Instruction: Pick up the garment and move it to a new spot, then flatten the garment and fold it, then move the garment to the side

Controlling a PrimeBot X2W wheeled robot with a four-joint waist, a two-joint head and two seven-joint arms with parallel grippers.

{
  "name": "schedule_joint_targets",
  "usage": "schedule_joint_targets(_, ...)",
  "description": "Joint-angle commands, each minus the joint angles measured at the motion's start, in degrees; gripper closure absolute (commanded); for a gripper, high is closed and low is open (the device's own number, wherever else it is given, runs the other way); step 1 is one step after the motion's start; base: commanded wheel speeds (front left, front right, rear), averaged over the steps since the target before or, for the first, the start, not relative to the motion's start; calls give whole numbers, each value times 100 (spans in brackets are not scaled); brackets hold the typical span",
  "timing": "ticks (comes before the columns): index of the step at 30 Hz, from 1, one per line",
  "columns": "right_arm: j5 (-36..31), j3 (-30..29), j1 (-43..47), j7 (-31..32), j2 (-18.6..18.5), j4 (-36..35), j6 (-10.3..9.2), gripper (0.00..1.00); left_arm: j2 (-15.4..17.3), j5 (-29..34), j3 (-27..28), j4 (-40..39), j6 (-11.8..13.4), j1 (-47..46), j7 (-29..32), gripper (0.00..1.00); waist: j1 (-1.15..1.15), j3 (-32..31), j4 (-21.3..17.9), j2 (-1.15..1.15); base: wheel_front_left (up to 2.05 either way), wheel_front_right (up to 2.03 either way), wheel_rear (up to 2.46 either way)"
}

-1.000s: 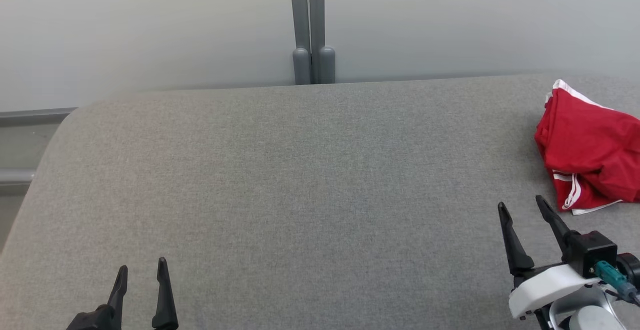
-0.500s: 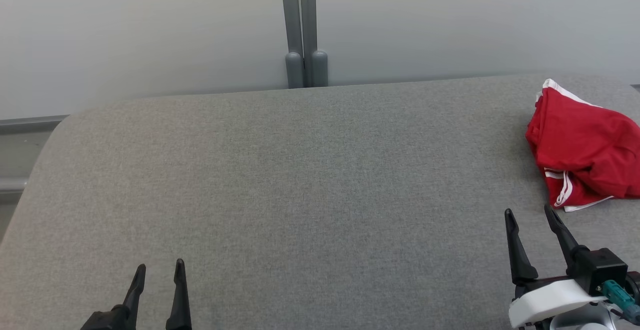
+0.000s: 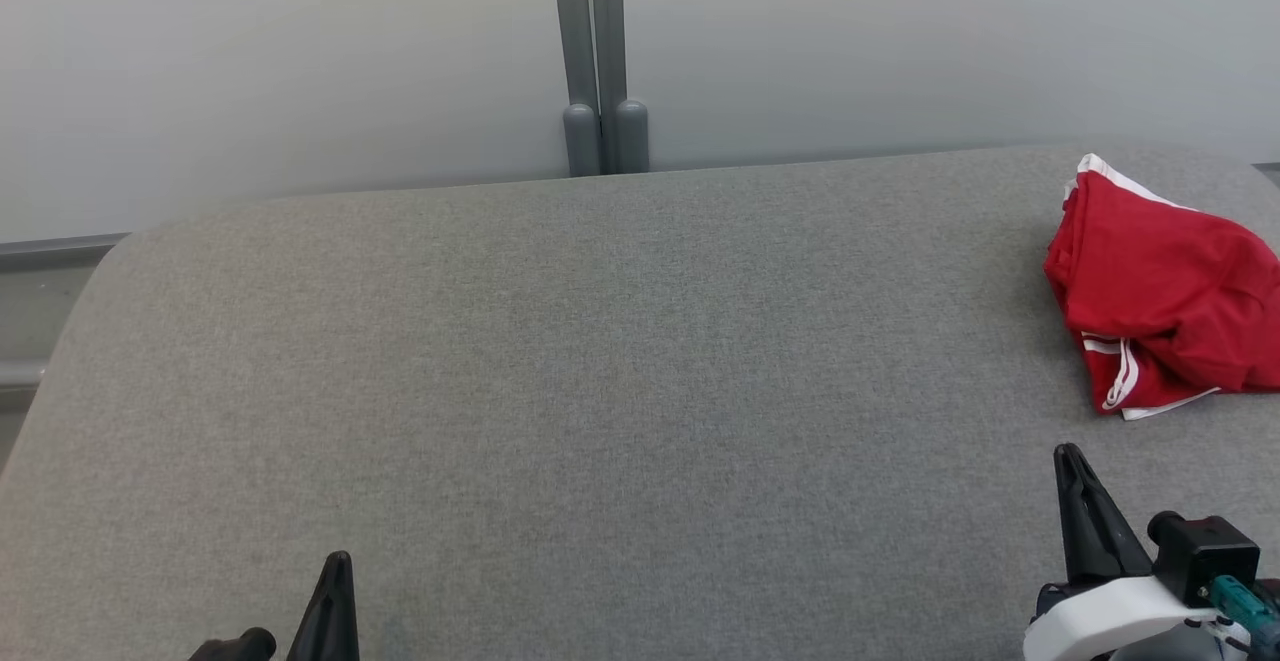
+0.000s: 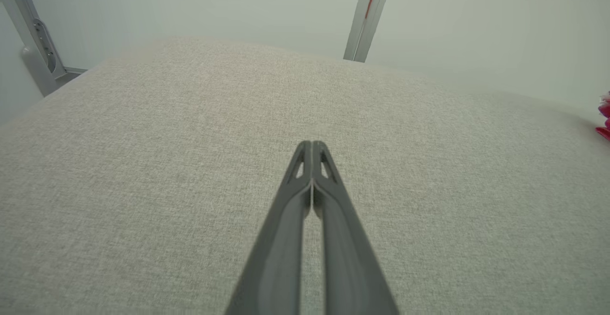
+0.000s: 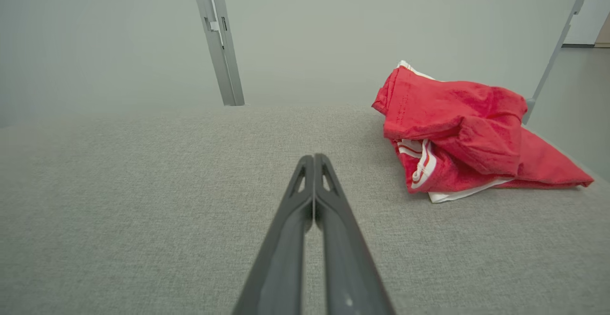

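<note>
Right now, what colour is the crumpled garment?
The garment is red with white stripes, clearest in the right wrist view.

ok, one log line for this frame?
phase: done | garment: crumpled, table right end, set aside | left gripper: shut, empty | right gripper: shut, empty, clear of garment

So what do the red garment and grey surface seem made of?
The red garment looks like thin, soft, matte fabric: it lies in loose rumpled folds, with white stripe trim; fibre unclear. The grey surface looks like matte woven upholstery cloth, showing a fine heathered weave.
</note>
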Motion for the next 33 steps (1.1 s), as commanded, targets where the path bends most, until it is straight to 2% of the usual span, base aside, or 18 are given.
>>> schedule_joint_targets(1,277,-41,-115,70,-32,-43,0,100,10,-267,25,-73,-1,-83,49,100,0,2,-1,0,0,0,0)
schedule_joint_targets(15,1835,-53,-281,432,4,5,0,100,26,-1655,142,-105,-9,-338,427,100,0,22,-13,0,0,0,0)
schedule_joint_targets(33,3522,-83,-483,840,45,86,0,100,41,-3156,272,-142,-18,-611,842,100,0,47,-30,0,0,0,0)
